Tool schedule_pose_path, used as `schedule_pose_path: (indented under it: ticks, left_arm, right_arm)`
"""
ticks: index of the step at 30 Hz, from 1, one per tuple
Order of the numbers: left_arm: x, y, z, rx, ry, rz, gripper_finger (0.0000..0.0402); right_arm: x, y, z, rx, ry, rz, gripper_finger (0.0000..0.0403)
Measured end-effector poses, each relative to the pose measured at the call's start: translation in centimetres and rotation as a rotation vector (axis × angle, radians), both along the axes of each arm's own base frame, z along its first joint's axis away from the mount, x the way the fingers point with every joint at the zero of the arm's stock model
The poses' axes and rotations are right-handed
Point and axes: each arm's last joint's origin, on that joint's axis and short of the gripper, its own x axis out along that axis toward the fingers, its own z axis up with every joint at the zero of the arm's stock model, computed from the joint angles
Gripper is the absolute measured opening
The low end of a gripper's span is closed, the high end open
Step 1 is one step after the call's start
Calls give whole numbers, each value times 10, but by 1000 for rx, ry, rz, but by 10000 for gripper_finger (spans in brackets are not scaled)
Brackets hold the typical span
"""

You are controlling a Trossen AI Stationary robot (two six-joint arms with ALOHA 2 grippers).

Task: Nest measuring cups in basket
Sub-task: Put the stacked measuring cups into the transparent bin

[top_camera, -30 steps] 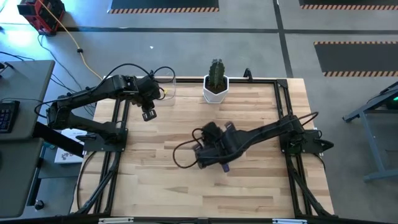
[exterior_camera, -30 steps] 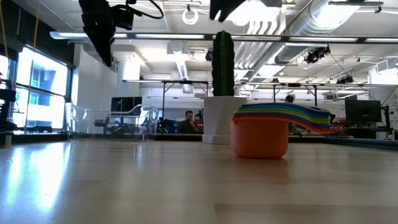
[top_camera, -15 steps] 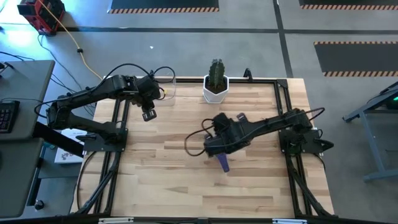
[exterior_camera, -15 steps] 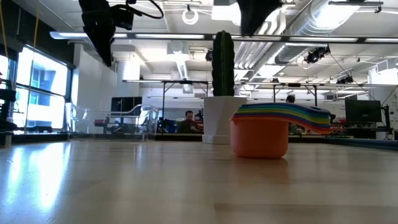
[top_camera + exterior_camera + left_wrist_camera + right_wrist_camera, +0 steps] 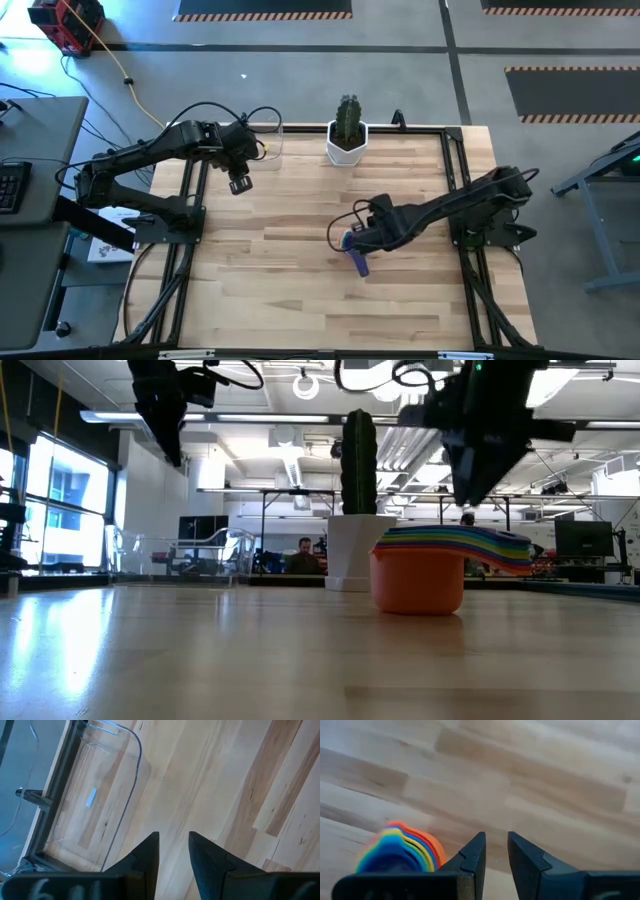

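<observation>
Nested measuring cups (image 5: 450,565) half-hidden under right tool (image 5: 352,240), basket (image 5: 95,805) faint

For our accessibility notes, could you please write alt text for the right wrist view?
A nested stack of measuring cups, blue innermost and orange outermost, sits on the wooden table beside the right gripper, whose jaws stand slightly apart, holding nothing.

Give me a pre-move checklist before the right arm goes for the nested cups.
1. Measuring cups nested in one stack on the table: ok.
2. Stack inside the basket: not ok; basket lies empty at the table's far left corner.
3. Right gripper free of load, narrow gap between fingers: ok.
4. Right gripper lined up over the stack: not ok; stack sits off to one side.
5. Left gripper empty, near the basket: ok.
6. Cactus pot clear of the route: cannot tell.
</observation>
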Motion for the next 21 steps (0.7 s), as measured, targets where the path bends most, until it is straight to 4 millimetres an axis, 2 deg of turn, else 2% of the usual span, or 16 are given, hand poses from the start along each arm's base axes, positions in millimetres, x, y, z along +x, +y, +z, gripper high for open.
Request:
schedule_pose_path:
  ticks: [7,21]
  left_arm:
    - [0,0,0,0,-2,2,97]
    - [0,0,0,0,-3,3,97]
  right_arm:
    - [-3,2,-38,160,-50,-63,73]
    - [-5,8,-73,328,-183,-147,73]
